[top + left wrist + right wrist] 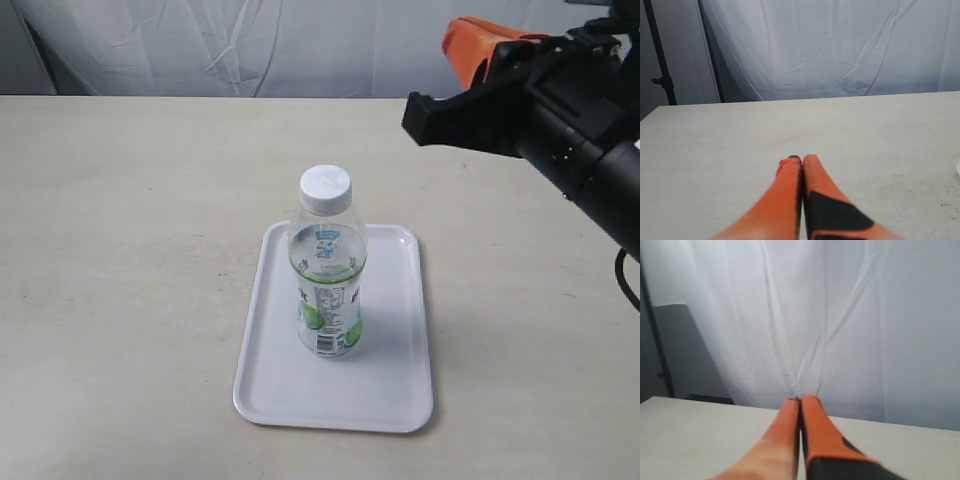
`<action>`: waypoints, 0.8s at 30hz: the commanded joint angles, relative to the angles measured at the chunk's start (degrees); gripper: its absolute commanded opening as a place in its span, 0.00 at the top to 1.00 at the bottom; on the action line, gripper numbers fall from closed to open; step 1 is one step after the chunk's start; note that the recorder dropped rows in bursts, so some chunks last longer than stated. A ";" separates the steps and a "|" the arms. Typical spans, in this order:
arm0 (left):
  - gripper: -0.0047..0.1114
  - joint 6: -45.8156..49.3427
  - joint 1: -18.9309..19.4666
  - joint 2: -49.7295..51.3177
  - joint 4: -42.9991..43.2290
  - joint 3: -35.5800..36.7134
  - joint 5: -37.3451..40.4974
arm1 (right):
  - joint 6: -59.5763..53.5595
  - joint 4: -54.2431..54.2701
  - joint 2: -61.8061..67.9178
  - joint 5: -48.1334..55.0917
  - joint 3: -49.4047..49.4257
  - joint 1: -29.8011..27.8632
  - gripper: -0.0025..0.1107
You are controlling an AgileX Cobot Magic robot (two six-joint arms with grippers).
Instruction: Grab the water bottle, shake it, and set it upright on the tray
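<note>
The water bottle (326, 265), clear with a white cap and a lime label, stands upright on the white tray (390, 380) in the middle of the table. My right gripper (470, 50) is raised at the upper right of the exterior view, well away from the bottle; its orange fingers are pressed together (800, 400) with nothing between them. My left gripper (801, 159) is shut and empty above bare tabletop; the exterior view does not show it. Neither wrist view shows the bottle.
The beige table (120, 250) stretches around the tray on all sides. A white cloth backdrop (250, 45) hangs behind its far edge. A dark stand pole (660, 55) is beside the backdrop in the left wrist view.
</note>
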 commanded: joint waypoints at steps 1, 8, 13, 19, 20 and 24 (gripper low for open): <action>0.94 -0.15 -0.40 -0.24 0.02 0.23 -0.38 | -8.25 7.09 -1.37 -1.16 -0.30 -0.16 0.95; 0.94 -0.15 -0.40 -0.24 0.02 0.23 -0.38 | -11.79 5.48 -19.56 32.05 -0.30 -24.82 0.95; 0.94 -0.15 -0.40 -0.24 0.02 0.23 -0.38 | -11.79 4.00 -37.31 58.56 -0.30 -50.46 0.95; 0.94 -0.15 -0.40 -0.24 0.02 0.23 -0.38 | -3.78 -3.06 -39.48 62.26 6.09 -55.11 0.95; 0.94 -0.15 -0.40 -0.24 0.02 0.23 -0.38 | 1.04 -7.27 -40.13 62.26 7.03 -55.41 0.95; 0.94 -0.15 -0.40 -0.24 0.02 0.23 -0.38 | 23.58 -31.24 -44.55 61.71 11.90 -55.61 0.95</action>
